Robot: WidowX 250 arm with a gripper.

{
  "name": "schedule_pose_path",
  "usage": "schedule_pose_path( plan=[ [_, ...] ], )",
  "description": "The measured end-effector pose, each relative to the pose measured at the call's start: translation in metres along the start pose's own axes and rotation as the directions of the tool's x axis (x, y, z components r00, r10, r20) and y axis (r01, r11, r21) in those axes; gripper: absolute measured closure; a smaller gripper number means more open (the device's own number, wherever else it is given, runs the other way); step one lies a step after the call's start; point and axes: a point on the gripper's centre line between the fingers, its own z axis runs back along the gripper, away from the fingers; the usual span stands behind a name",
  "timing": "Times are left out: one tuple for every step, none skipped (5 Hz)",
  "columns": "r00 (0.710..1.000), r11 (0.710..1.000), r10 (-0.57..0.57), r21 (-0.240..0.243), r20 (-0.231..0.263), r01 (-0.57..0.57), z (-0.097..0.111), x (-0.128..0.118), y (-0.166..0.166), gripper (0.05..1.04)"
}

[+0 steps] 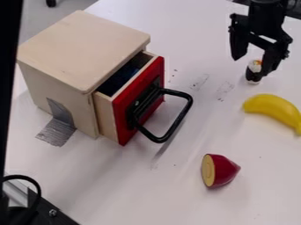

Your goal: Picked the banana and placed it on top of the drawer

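Looking down at the pale bench (135, 189), saw the black hand (251, 65) hanging at the upper right, with fingers well apart. Found a small white-and-black object (253, 74) just beside one fingertip, but could not tell whether touching. Found the yellow banana (273, 108) lying on the bench near the right edge, well apart from the red-fronted drawer (123, 115). Saw the drawer pulled partly out of a wooden cabinet (85, 39), with a black handle (183, 113) in front and something dark blue (124, 75) inside. Spotted gray tape (57, 131) running from the cabinet onto the bench, and a red toy half-piece (225, 170) at the lower right.
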Motion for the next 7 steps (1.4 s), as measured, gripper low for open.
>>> schedule_pose_path(
  plan=[
    [0.979,0.979,-0.201,-0.025,0.027,0.201,-0.008,-0.001,-0.005,0.084],
    [0.912,0.912,-0.407,-0.025,0.060,0.409,-0.010,0.003,-0.014,0.084],
    [0.866,0.867,-0.497,-0.023,0.048,0.498,-0.020,-0.003,-0.023,0.084],
    [0.831,0.830,-0.557,-0.021,0.022,0.557,-0.031,-0.009,-0.042,0.084],
    [0.808,0.808,-0.589,-0.006,0.013,0.589,-0.033,-0.009,-0.049,0.084],
    [0.791,0.791,-0.612,0.010,-0.008,0.612,-0.035,-0.009,-0.058,0.084],
    [0.791,0.793,-0.608,-0.004,-0.072,0.609,-0.059,-0.013,-0.062,0.084]
  ],
)
